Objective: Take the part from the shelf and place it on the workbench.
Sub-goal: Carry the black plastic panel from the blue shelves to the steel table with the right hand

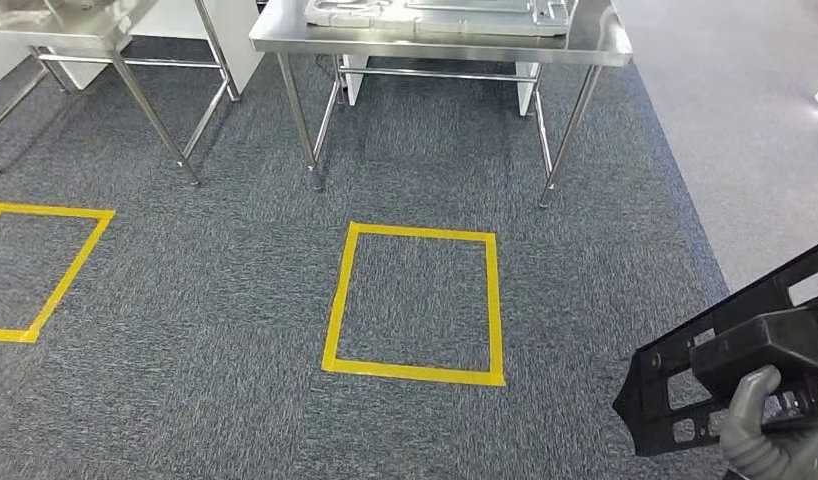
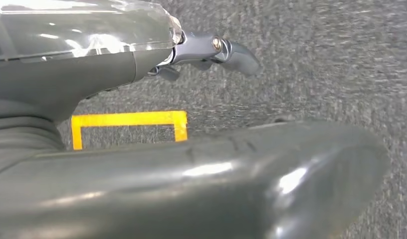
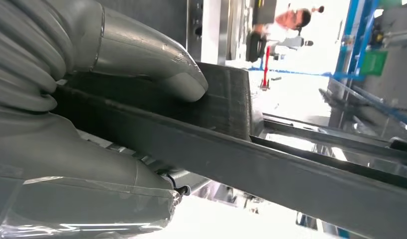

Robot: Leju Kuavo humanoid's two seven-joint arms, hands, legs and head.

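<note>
The right hand grips the part, a black plastic frame with cut-out openings, at the lower right of the head view; the thumb lies across a raised block on it, and in the right wrist view the thumb presses onto the part from one side with the palm on the other. The part is held in the air, well apart from the steel worktop ahead.

The left hand hangs over the carpet (nothing is seen in it), fingers loosely curled and apart.

Judged step: carrying the part to the worktop. A yellow taped rectangle on the floor lies just before the worktop and appears to be the standing mark. To do this well, the grip should be kept firm, the long frame held level, and its far end lifted above the worktop edge before lowering.

No brand, label or legible writing can be made out.
</note>
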